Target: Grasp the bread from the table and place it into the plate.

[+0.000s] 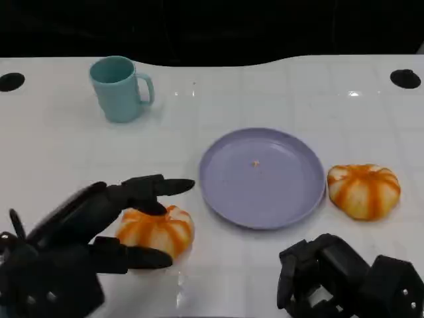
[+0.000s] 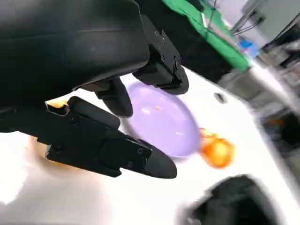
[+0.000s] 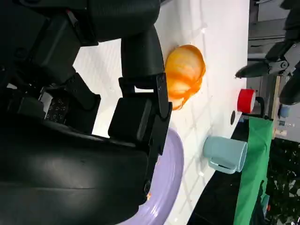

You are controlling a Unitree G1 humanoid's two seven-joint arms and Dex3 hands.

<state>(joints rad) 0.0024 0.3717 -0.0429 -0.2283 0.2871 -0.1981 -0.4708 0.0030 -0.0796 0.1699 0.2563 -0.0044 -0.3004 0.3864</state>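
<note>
Two orange-striped breads lie on the white table. One bread (image 1: 159,230) sits left of the purple plate (image 1: 262,177), the other bread (image 1: 364,190) right of it. My left hand (image 1: 93,232) reaches around the left bread, with long fingers (image 1: 162,187) stretched over its top and a thumb along its front; the bread stays on the table. The blurred left wrist view shows the spread fingers (image 2: 117,154), the plate (image 2: 161,122) and the far bread (image 2: 216,150). My right hand (image 1: 344,275) is curled in at the front right and holds nothing. The right wrist view shows a bread (image 3: 185,75).
A teal mug (image 1: 120,88) stands at the back left, also the mug (image 3: 225,153) in the right wrist view. The plate's rim (image 3: 171,183) lies close to my right hand. Round black holes (image 1: 405,78) mark the table's far corners.
</note>
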